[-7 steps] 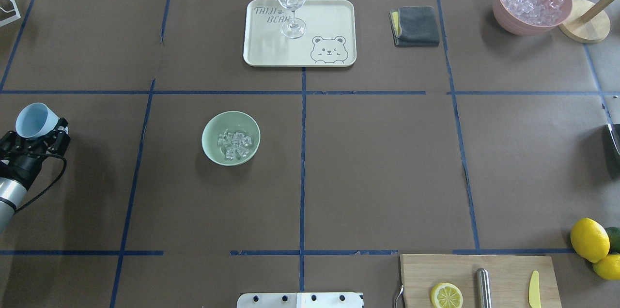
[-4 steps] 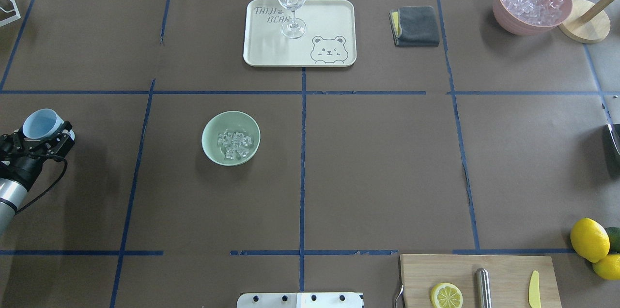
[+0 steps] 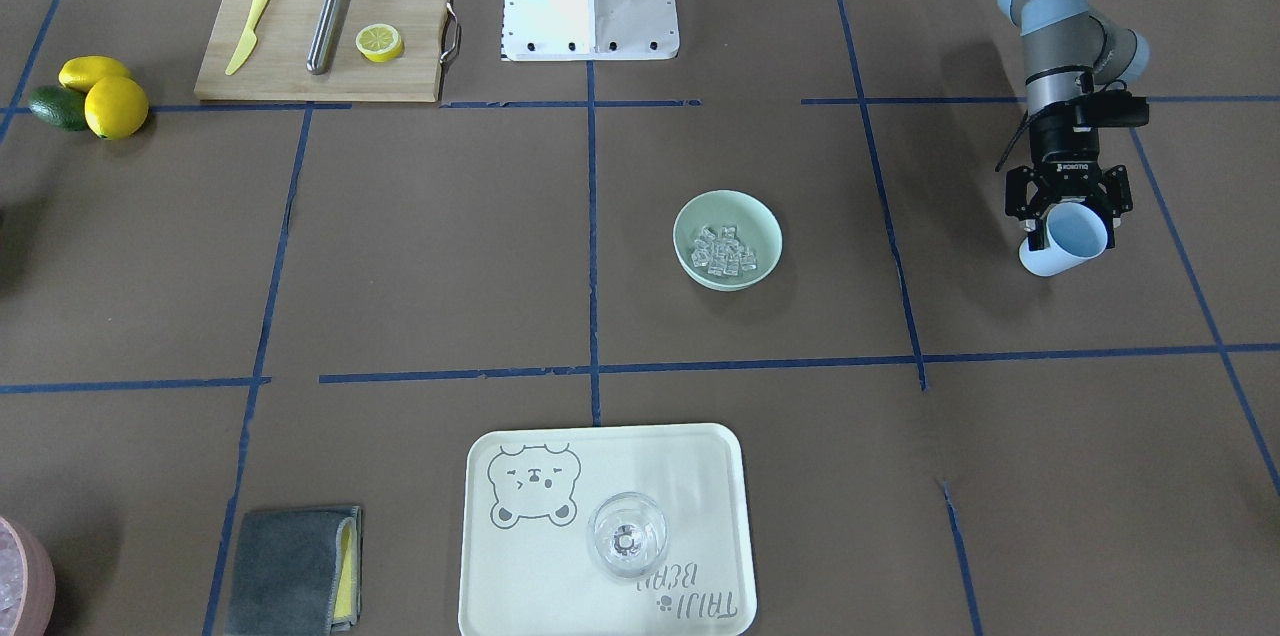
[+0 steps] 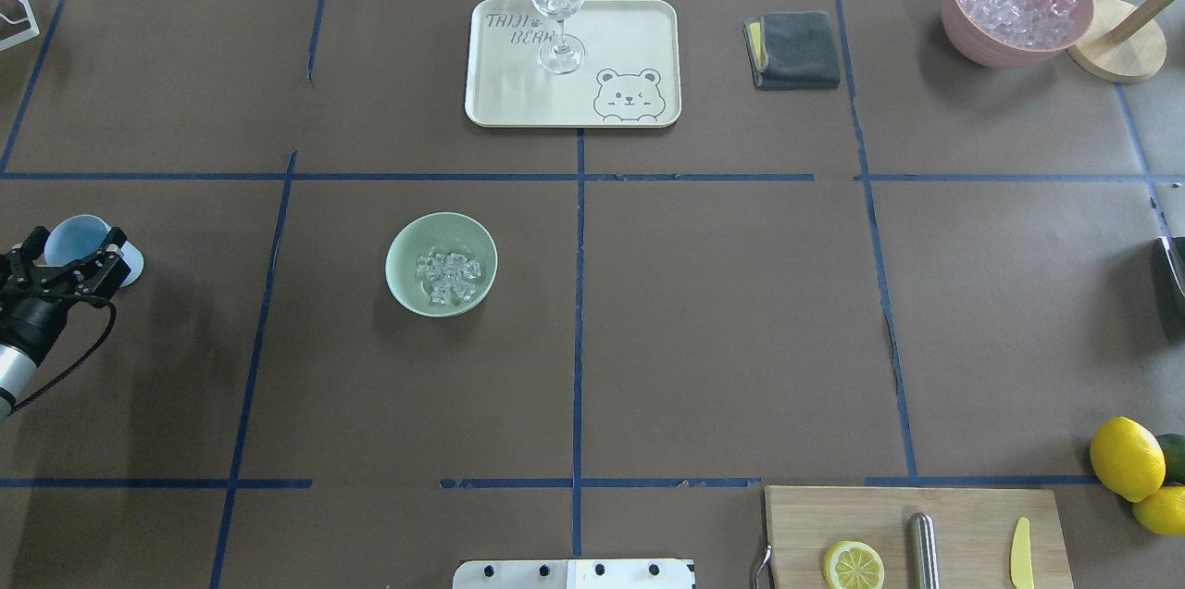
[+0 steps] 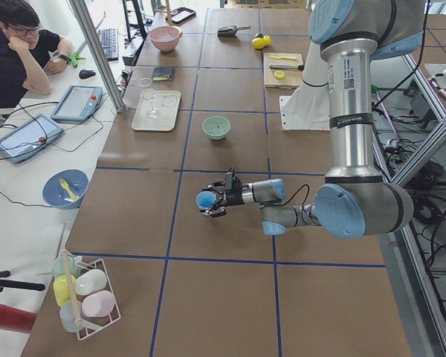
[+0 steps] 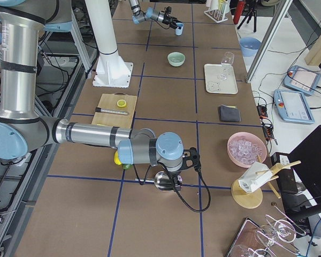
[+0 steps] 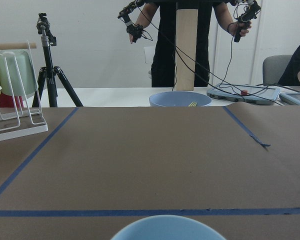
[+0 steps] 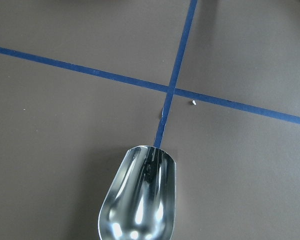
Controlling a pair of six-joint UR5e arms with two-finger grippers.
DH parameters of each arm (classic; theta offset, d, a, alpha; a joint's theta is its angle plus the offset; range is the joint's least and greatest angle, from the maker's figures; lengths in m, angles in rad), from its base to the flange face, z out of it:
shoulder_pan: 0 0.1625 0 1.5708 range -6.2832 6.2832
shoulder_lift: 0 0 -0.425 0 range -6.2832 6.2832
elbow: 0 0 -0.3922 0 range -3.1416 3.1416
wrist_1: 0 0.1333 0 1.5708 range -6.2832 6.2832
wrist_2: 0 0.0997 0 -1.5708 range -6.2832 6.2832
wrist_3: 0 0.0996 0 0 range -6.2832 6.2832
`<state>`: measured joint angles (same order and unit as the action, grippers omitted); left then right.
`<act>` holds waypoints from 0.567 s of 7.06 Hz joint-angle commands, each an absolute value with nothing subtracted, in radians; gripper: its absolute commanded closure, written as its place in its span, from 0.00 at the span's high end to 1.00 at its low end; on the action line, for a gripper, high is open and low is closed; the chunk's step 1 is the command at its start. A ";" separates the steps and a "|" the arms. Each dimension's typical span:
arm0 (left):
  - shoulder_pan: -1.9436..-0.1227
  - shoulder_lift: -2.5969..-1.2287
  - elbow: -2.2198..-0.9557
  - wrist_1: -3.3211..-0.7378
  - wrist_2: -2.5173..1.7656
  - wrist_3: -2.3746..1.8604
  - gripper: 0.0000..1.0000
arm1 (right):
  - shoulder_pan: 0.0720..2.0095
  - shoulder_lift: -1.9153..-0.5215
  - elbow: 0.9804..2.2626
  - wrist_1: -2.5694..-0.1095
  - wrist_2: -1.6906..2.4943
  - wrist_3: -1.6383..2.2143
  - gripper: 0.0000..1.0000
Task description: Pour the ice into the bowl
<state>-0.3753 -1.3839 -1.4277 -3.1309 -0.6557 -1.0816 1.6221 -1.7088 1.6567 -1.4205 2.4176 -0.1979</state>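
Note:
The pale mint-green bowl (image 4: 442,264) sits left of the table's middle with a small heap of clear ice (image 4: 449,277) in it. Both also show in the front view, bowl (image 3: 727,239) and ice (image 3: 727,251). My left gripper (image 4: 65,260) is open around a light blue cup (image 4: 79,237), far left of the bowl and above the table. The cup (image 3: 1068,238) is upright and looks empty; its rim (image 7: 167,227) shows in the left wrist view. My right gripper (image 6: 176,172) is open and empty above an empty metal scoop (image 8: 140,200) on the table, far from the bowl.
A pink container of ice (image 4: 1018,1) stands back right beside a wooden stand (image 4: 1120,52). A tray (image 4: 518,98) with a wine glass (image 4: 557,6) is at the back centre, a grey cloth (image 4: 794,49) beside it. A cutting board (image 4: 916,538) and lemons (image 4: 1128,459) lie front right.
My left gripper with the blue cup has hardly moved. The bowl and ice have not moved.

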 commanded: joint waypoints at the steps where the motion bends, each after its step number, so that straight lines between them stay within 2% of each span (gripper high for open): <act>1: -0.400 -1.342 -1.506 -3.267 -0.710 -0.880 1.00 | 1.623 -1.709 1.657 -1.420 2.418 -0.198 1.00; 4: -0.674 -1.342 -1.571 -3.257 -1.097 -0.657 1.00 | 1.621 -1.697 1.672 -1.419 2.419 -0.198 1.00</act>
